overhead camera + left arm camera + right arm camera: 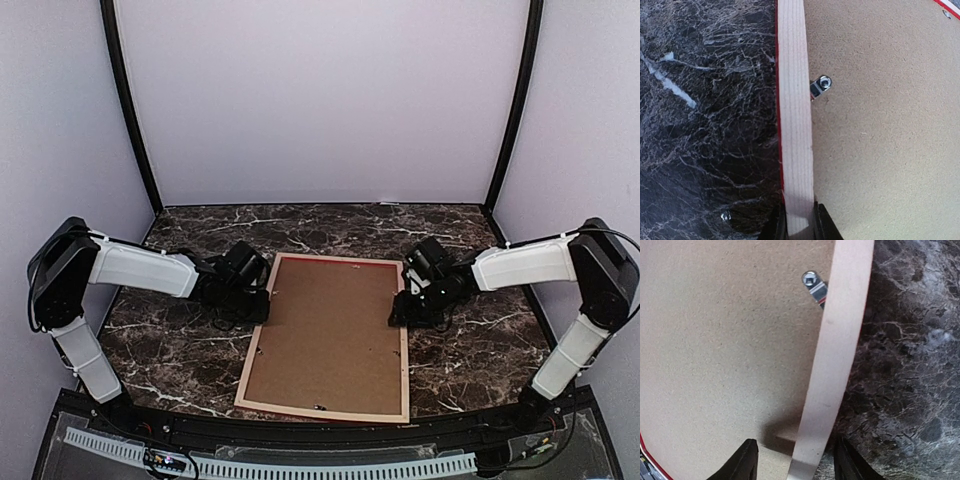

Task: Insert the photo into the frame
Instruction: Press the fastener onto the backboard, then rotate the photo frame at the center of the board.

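The frame (pixel 252 350) lies face down on the table (pixel 160 350), with the board (pixel 330 335) filling it. The photo is hidden, presumably beneath. My left gripper (pixel 799 227) pinches one rail; my right gripper (pixel 796 462) straddles the other, jaws spread. The job looks nearly done.

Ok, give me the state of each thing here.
frame, lying back up on the table
backing board, seated inside the frame
left gripper, jaws shut on the frame's left rail
right gripper, jaws open, straddling the right rail
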Action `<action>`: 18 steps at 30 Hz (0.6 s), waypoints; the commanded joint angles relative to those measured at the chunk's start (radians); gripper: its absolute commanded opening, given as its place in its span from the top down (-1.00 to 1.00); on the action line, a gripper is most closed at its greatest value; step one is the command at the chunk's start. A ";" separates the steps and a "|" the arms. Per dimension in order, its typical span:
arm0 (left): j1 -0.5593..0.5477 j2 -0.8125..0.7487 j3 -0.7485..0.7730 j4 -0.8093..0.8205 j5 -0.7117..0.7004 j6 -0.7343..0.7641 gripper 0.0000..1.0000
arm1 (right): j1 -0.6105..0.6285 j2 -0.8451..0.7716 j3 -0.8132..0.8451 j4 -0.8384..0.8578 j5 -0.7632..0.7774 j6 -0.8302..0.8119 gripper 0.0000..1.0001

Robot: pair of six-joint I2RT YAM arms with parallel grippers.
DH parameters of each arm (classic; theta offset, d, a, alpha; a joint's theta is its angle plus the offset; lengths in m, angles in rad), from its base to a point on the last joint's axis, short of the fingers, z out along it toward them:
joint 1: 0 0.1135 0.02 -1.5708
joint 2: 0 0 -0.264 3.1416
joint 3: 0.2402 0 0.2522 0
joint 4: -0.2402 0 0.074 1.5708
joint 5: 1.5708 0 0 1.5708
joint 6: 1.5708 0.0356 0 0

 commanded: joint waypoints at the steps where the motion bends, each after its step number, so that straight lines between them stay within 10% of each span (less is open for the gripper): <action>1: -0.015 -0.024 -0.024 0.013 0.052 -0.010 0.70 | 0.026 0.001 -0.033 -0.005 0.069 0.051 0.03; 18: -0.007 -0.184 -0.030 0.026 0.034 0.088 -0.46 | -0.022 0.089 0.125 -0.135 0.167 -0.275 0.88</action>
